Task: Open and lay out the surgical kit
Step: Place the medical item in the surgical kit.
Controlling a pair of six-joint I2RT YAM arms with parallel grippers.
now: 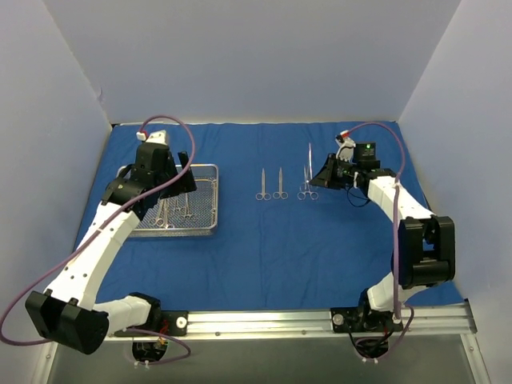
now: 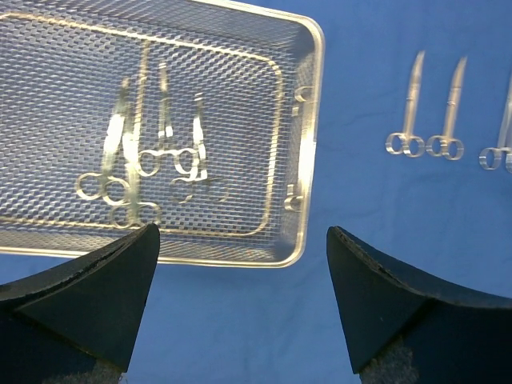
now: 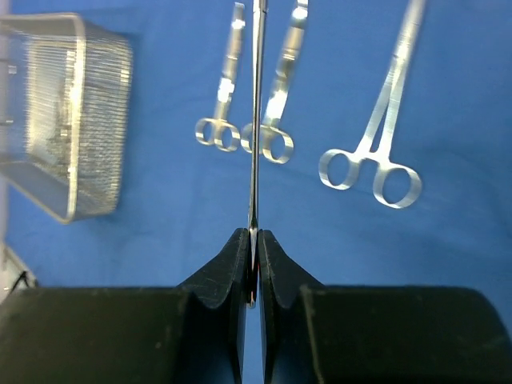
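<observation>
Ahead of the left end effector (image 2: 242,240), spread wide and empty, lies the wire-mesh tray (image 2: 309,120) holding instruments (image 2: 196,144); the right end effector (image 3: 254,240) pinches one steel instrument (image 3: 257,96) edge-on over the blue wrap (image 3: 448,264); it could twist, landing on laid-out neighbours (image 3: 390,92).

Light is bright and even, shadows soft. The steel instruments (image 2: 410,104) glare white, and the tray (image 3: 72,120) looks blurred.

The white-and-black left arm (image 1: 100,240) and the white-and-black right arm (image 1: 394,200) have white moulded link shells and black joint housings. A thin purple cable (image 1: 170,118) runs along each arm. The right wrist bears a small green indicator light (image 1: 369,147). The matte black wedge-shaped fingers (image 2: 88,296) have rough-textured edges.
</observation>
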